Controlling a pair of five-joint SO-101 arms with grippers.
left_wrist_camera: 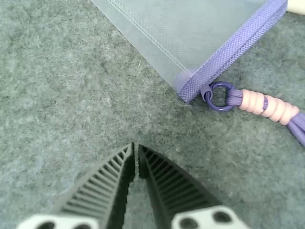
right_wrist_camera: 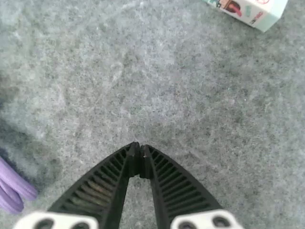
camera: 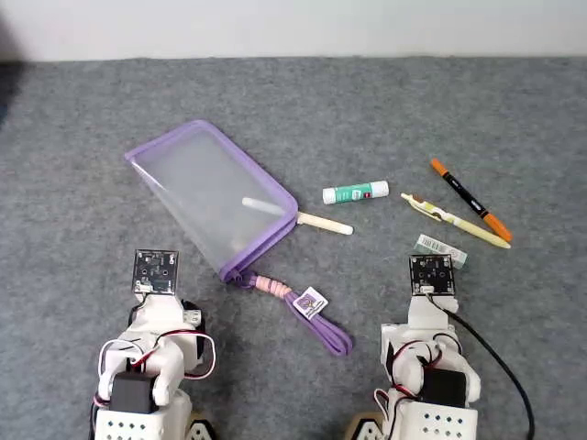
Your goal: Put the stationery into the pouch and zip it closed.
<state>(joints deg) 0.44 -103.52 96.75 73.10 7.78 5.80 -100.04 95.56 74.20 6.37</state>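
My left gripper [left_wrist_camera: 135, 153]: fingers together, holding nothing; pouch [left_wrist_camera: 200, 38] corner just ahead of the tips. My right gripper [right_wrist_camera: 139, 151]: fingers together, holding nothing; small box [right_wrist_camera: 250, 10] well ahead.

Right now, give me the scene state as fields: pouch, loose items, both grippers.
pouch: clear, purple trim, flat on grey mat; strap trails toward the arms
glue stick: on mat beside pouch
cream stick: at pouch edge; whether its end is inside, cannot tell
marker: loose on mat
yellow pen: beside marker
small box: nearest the right arm
left gripper: shut, empty, near pouch corner
right gripper: shut, empty, over mat
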